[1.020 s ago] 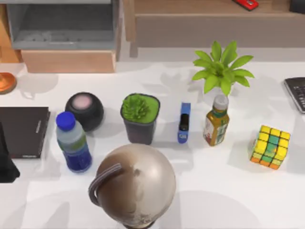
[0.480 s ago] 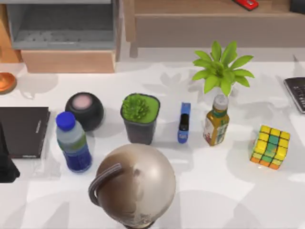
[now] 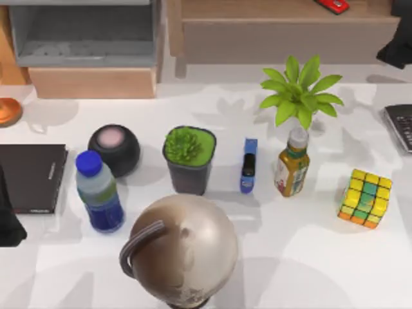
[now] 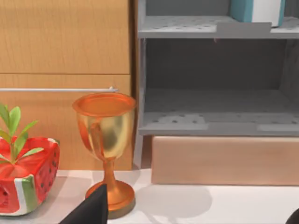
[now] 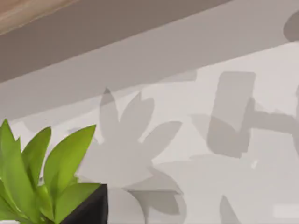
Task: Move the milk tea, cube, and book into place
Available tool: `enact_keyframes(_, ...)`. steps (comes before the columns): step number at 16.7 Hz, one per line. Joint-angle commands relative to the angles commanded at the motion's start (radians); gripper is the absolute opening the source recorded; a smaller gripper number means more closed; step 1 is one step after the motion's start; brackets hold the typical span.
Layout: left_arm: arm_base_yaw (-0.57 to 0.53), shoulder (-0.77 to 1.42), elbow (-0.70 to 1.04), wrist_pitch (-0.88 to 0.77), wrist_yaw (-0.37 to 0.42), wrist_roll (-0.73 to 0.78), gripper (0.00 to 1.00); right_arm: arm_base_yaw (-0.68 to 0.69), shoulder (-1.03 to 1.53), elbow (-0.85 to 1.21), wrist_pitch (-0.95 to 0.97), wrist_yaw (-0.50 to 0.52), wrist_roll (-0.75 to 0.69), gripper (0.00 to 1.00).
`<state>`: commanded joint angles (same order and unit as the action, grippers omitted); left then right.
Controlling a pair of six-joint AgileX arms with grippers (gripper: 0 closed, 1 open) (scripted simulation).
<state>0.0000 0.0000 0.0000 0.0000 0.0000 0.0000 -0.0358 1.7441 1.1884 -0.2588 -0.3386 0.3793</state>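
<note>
1. The blue-capped water bottle (image 3: 99, 191) stands upright near the table's (image 3: 302, 257) left side, just beside a thin black book (image 3: 31, 177) and in front of a round dark speaker (image 3: 114, 148); a large globe (image 3: 182, 250) sits close to its right.
2. The cube (image 3: 365, 197) rests near the right edge, well apart from the amber bottle (image 3: 292, 162).
3. The book (image 4: 256, 10), teal with white pages, stands on a grey shelf (image 4: 215, 28) above an orange goblet (image 4: 105, 149).
4. The left hand (image 3: 8, 215) hangs at the table's left edge; the right hand (image 3: 399, 45) hovers at the far right corner; whether either is open or closed cannot be told.
</note>
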Motion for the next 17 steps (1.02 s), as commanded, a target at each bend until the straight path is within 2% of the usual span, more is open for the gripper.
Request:
enact_keyframes(4,0.000,0.000,0.000,0.000,0.000,0.000,1.00,0.140,0.004,0.108,-0.434,0.142,0.134,1.00)
enact_keyframes(8,0.000,0.000,0.000,0.000,0.000,0.000,1.00,0.261,0.035,0.173,-0.723,0.267,0.252,1.00)
enact_keyframes(12,0.000,0.000,0.000,0.000,0.000,0.000,1.00,0.329,0.078,0.193,-0.858,0.334,0.317,1.00)
enact_keyframes(17,0.000,0.000,0.000,0.000,0.000,0.000,1.00,0.334,0.083,0.194,-0.868,0.339,0.322,1.00)
